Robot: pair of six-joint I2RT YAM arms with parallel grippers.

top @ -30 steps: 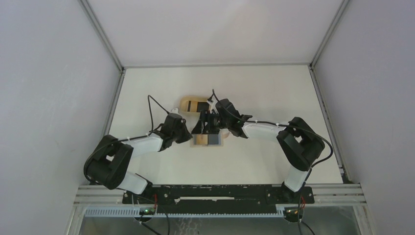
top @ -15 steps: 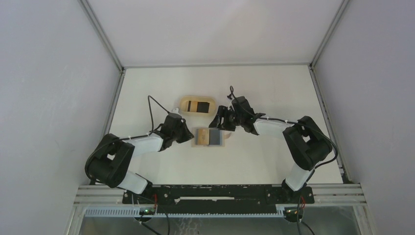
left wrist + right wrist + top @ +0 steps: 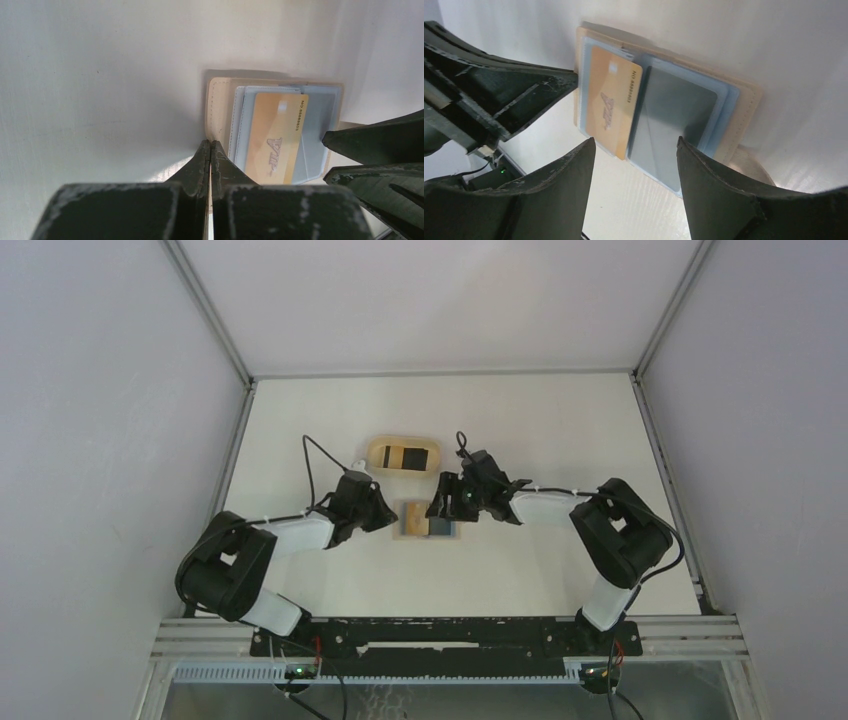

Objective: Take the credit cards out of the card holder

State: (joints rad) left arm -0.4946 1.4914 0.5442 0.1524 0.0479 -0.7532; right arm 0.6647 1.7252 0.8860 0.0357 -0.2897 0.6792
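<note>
The card holder [image 3: 428,521] lies open and flat on the table, tan outside [image 3: 218,107] and pale blue inside. A gold credit card [image 3: 608,106] marked VIP sits in its left pocket, and a grey-blue credit card [image 3: 673,125] lies in its right half. My left gripper [image 3: 210,145] is shut, and its tip touches the holder's tan left edge. My right gripper [image 3: 636,143] hovers open over the holder's near right edge, with nothing between its fingers [image 3: 372,141].
An oval light-wood tray [image 3: 403,454] stands just behind the holder, with something gold and dark lying flat in it. Both arms meet at the middle of the table. White walls enclose the table on three sides.
My right gripper drew back to the right from above the holder, then came down at its right side. The left gripper stayed shut at the left edge.
</note>
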